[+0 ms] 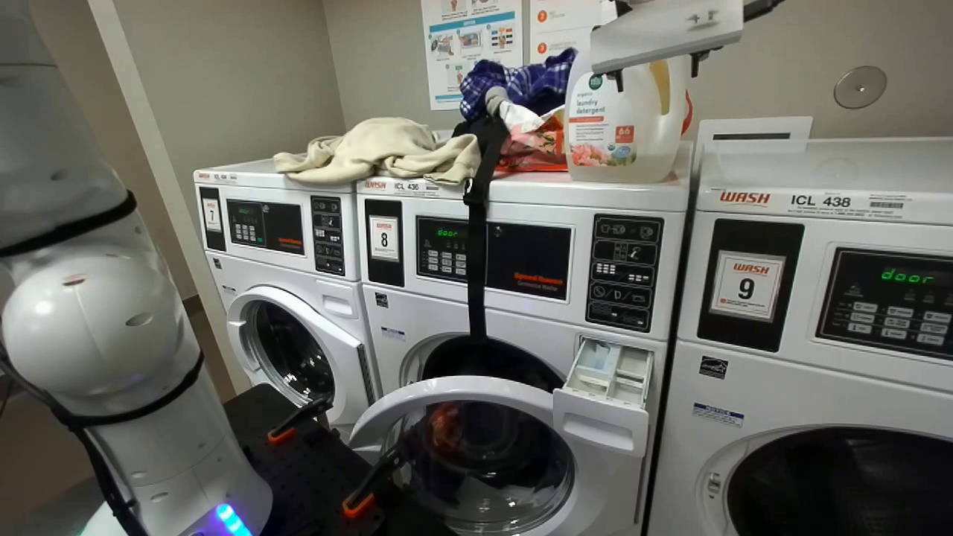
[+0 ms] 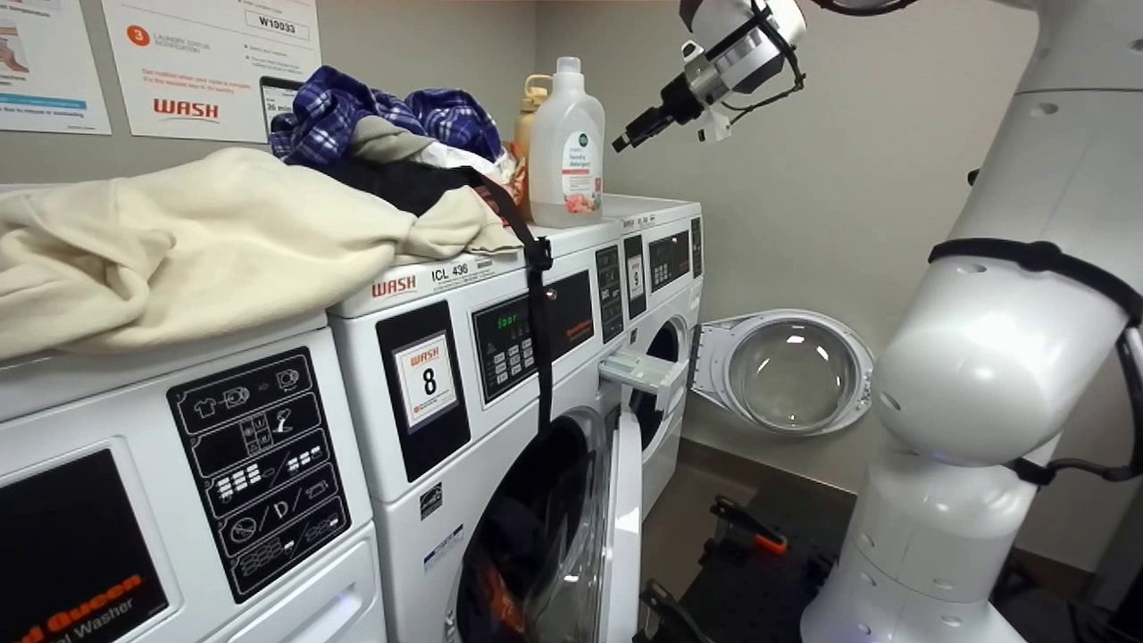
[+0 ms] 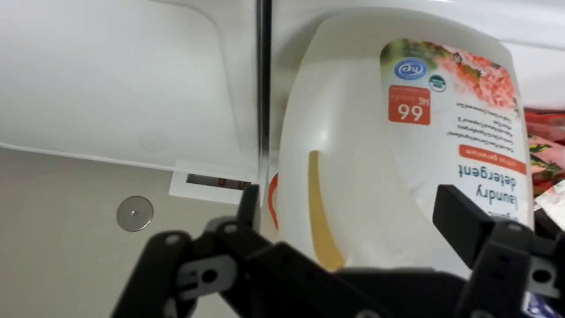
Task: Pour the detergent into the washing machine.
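"Where's the detergent?"

"The white jug [image 1: 627,123] stands upright on top of the washer [image 1: 536,325] marked 8, near a pile of clothes [image 1: 517,88]."

"And the gripper [image 3: 351,204]?"

"Spread wide, holding nothing. In the wrist view the jug shows between the fingers, but in an exterior view a gap separates the fingertips [image 2: 623,142] from it."

"How will it handle?"

"My guess is smooth, thin-walled plastic: slick on the broad sides and apt to give under a squeeze. A darker band near the base hints it's far from full, so only moderate weight, though I'd expect it to slosh when tipped."

"So take hold where?"

"The handle [image 1: 677,97]. It's narrower, likely stiffer, and a finger can go through the gap. Mind the tan bottle [image 2: 524,122] just behind; a finger poked too deep could knock it."

"Then pour?"

"Into the soap drawer [image 1: 601,424] below, I'd say; it's pulled out. There's a cap [image 2: 568,65] on the neck, and I can't tell how tight."
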Robot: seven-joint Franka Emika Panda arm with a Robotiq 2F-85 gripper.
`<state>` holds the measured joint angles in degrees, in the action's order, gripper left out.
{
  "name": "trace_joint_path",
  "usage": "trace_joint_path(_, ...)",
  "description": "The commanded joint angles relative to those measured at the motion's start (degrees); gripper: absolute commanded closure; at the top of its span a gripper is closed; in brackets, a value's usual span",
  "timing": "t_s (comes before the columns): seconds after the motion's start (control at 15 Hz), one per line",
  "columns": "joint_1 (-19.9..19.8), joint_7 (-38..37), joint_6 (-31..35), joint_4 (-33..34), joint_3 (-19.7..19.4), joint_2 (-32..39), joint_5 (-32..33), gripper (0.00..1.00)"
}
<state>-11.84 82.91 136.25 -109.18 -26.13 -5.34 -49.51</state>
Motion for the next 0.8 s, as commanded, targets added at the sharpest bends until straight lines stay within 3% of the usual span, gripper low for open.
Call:
trace_joint_path(0.0, -2.6, 4.1, 2.6, 2.4, 0.8, 3.7, -8.5, 0.0)
trace_joint_path(0.4, -5.4, 11.7, 2.2, 6.7, 2.8, 9.0, -21.1, 0.0)
trace_joint_path(0.73, -7.0, 14.8, 1.7, 10.5, 5.0, 13.2, -25.3, 0.0)
